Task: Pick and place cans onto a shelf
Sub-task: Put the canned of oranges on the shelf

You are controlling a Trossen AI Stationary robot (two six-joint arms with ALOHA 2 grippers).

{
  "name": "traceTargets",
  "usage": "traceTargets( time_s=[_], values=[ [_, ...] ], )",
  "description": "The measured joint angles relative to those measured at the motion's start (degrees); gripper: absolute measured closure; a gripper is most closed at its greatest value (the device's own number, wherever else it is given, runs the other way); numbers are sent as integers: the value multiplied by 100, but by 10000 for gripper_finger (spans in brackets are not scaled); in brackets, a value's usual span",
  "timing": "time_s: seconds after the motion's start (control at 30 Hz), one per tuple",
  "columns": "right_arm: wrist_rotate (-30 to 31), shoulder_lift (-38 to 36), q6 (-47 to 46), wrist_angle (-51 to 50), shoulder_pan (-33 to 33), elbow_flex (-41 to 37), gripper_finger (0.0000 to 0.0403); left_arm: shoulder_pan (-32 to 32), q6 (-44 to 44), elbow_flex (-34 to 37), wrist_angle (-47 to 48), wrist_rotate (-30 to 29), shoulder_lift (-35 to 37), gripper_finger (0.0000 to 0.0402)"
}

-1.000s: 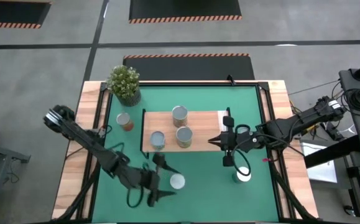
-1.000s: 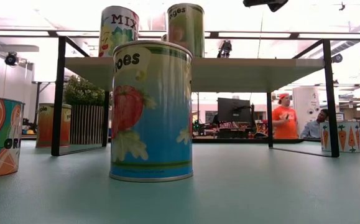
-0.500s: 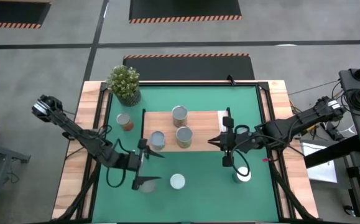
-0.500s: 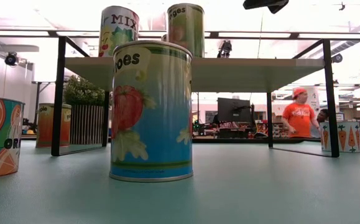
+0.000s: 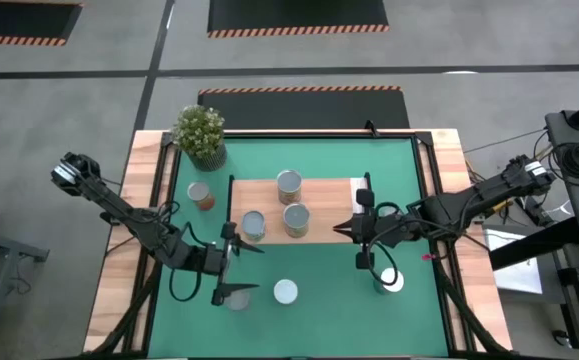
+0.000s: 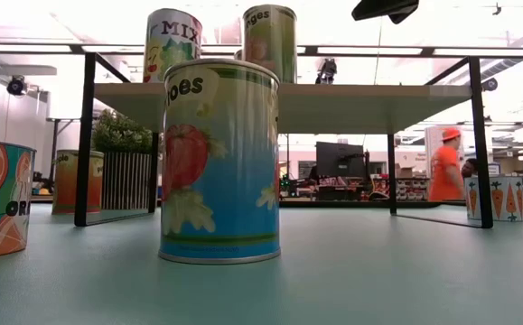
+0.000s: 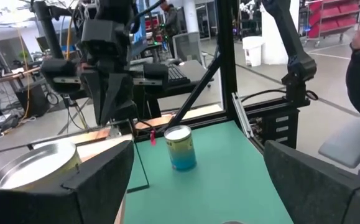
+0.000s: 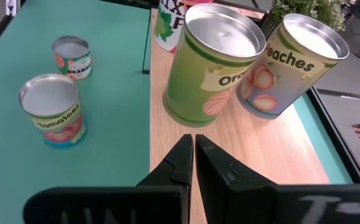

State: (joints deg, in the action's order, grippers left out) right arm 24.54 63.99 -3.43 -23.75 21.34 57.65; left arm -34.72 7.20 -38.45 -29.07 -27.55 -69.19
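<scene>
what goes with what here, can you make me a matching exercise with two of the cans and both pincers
Things:
1. tomatoes can
2. peaches can
3. right pincer
4. left pincer

Place or state:
a. standing on the wood shelf
b. open
c. standing on the green mat
d. shut, holding nothing

Pairs: 1-c, 2-a, 3-d, 4-b
</scene>
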Motion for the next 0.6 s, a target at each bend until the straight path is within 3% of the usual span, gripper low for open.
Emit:
traceTargets(
  time_s=[0.33,0.6],
  values=[
    [26,-11,-301,2,0,-2,394,-44,-391,-375,1469,-37,450,61],
    [607,-11,-865,25,0,-7,394,-46,-628,-244,1713,-37,748,61]
  ],
)
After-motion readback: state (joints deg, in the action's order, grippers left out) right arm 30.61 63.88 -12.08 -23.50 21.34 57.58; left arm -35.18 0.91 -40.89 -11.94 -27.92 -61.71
